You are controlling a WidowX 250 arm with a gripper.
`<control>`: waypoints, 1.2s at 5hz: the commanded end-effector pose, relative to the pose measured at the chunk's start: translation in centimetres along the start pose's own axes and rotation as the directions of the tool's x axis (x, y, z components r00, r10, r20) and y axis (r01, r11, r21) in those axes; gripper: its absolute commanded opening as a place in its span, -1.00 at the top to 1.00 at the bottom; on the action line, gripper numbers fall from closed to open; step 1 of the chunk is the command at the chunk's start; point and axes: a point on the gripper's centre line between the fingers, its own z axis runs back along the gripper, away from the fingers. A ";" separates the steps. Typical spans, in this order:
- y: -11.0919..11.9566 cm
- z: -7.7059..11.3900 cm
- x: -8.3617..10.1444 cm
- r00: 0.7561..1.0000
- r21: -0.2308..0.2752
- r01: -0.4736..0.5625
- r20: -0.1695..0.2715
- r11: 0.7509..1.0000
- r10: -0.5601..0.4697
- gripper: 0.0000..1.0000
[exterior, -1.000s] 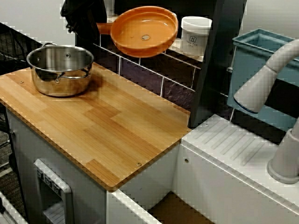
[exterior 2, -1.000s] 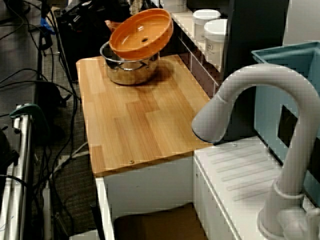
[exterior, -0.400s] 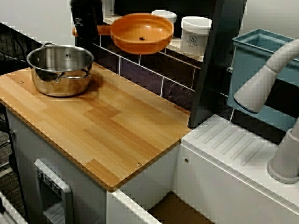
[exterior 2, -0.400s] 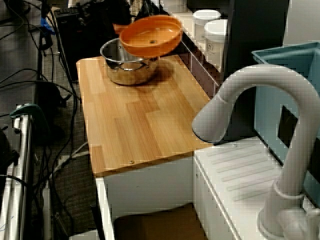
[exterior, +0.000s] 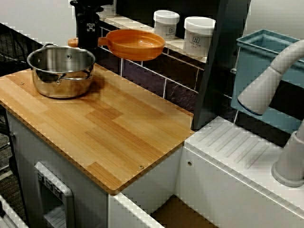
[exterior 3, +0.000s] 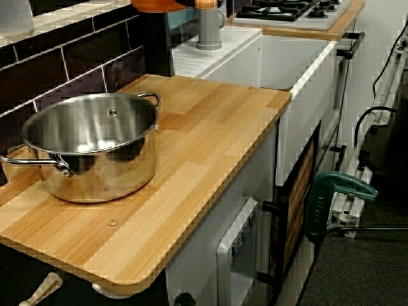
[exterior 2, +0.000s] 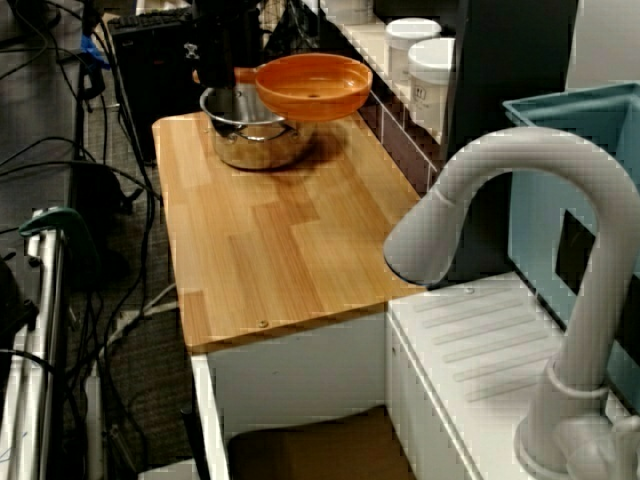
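1. My gripper (exterior: 88, 40) is clamping the orange pan (exterior: 135, 45) by its handle (fingers closed on it), so it is hanging level.
2. It is floating at 2 o'clock from the steel pot (exterior: 61, 69), above the counter (exterior: 118, 128).

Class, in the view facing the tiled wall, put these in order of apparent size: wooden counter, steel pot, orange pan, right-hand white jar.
Largest to smallest:
wooden counter
steel pot, about as wide as the pan but deeper, and nearer the camera
orange pan
white jar
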 end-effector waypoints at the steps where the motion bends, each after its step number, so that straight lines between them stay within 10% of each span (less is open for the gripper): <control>1: -0.8 -0.2 -0.8 0.981 -0.023 -0.192 -0.002 0.981 0.192 1.00; 3: -0.9 -0.8 -2.2 0.930 -0.029 -0.368 -0.016 0.929 0.368 1.00; 6: -0.2 2.4 -5.9 0.896 -0.270 -0.435 -0.037 0.859 0.443 1.00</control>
